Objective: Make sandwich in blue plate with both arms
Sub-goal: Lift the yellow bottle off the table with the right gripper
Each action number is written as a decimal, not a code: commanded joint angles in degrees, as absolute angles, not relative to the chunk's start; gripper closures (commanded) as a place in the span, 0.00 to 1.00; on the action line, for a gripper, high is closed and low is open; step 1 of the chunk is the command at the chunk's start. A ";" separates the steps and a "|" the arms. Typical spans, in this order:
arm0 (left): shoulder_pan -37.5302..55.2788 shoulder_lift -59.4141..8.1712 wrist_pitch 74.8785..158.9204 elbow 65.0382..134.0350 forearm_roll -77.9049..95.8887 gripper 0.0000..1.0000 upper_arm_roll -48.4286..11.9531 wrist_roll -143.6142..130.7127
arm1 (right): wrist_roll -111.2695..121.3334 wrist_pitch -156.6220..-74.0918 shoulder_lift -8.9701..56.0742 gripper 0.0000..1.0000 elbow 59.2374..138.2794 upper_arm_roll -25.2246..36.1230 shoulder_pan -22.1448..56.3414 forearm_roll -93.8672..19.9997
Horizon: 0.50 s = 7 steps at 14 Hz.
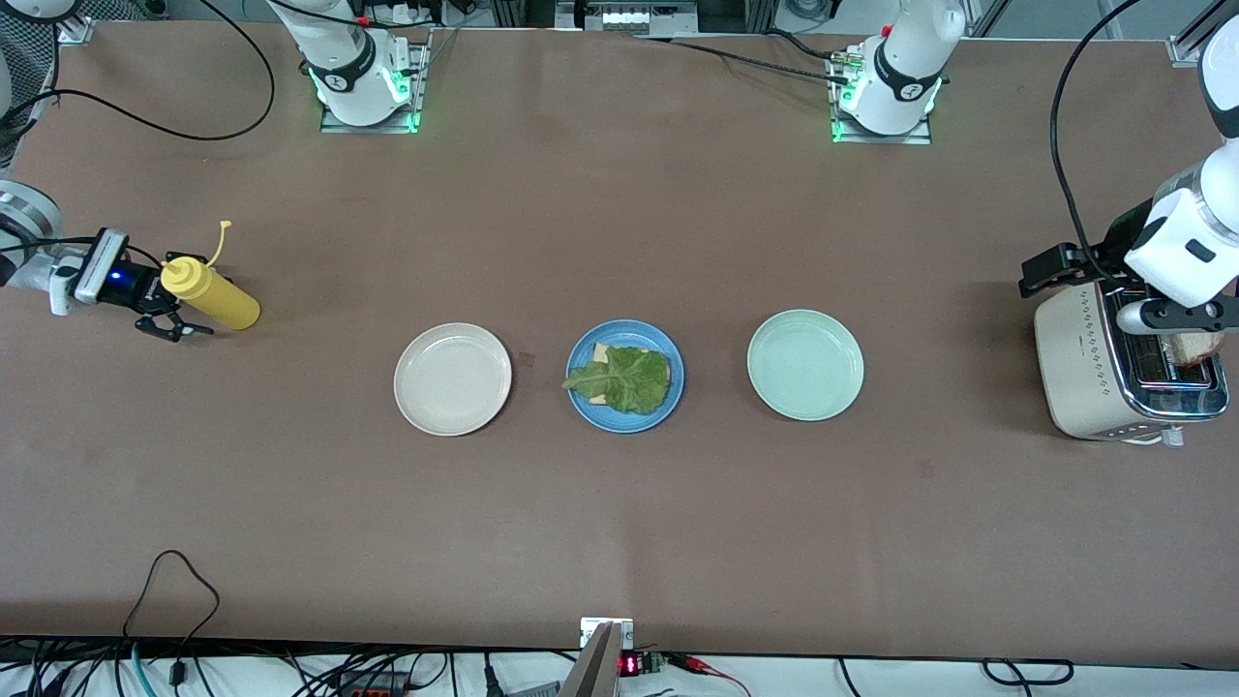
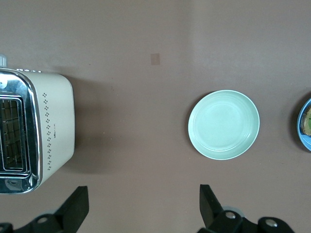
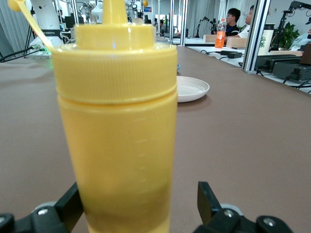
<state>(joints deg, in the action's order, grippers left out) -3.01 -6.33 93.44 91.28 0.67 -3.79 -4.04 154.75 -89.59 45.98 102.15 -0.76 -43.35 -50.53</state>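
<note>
The table (image 1: 619, 523) was covered in a plain matte brown sheet, with a small darker square patch (image 1: 527, 360) between the cream-white plate (image 1: 452, 378) and the blue plate (image 1: 625, 377). Three plates lay in a row across the middle. The blue plate sat in the centre, holding a bread slice (image 1: 602, 354) with a crinkly lettuce leaf (image 1: 624, 378) spread over it; no top slice lay on it. The pale mint-green plate (image 1: 805, 365) lay toward the left arm's end, well apart from the blue one, and the cream-white plate lay toward the right arm's end.

At the left arm's end of the table stood a cream toaster (image 1: 1123, 373) with a chrome top, a bread slice (image 1: 1198, 347) showing at its slot. The left end effector (image 2: 144, 206) hung above the table beside the toaster, its fingers spread wide with nothing between them.

At the right arm's end stood a yellow squeeze bottle (image 1: 211, 294), its cap dangling on a strap. The right end effector (image 1: 172, 324) sat low around the bottle, fingers spread on either side; I could not tell whether they touched it.

Black cables trailed along the table edges. The right wrist view showed a bright lab with glass partitions and seated people (image 3: 235, 20) in the background.
</note>
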 commanded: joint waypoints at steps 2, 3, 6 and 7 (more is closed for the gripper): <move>-3.34 -5.80 92.99 91.58 -0.97 0.00 -3.96 -3.25 | 155.48 -88.77 47.99 0.00 101.42 -2.28 -43.86 -51.59; -3.34 -5.80 92.99 91.58 -0.97 0.00 -3.96 -3.34 | 155.48 -88.77 47.99 0.00 101.34 -2.29 -43.77 -51.59; -3.34 -5.80 92.99 91.58 -0.97 0.00 -3.87 -3.34 | 155.48 -89.03 47.90 0.10 101.25 -2.37 -43.51 -51.50; -3.34 -5.80 92.99 91.58 -0.97 0.00 -3.87 -3.34 | 155.39 -89.21 47.90 0.31 101.25 -2.37 -43.24 -51.42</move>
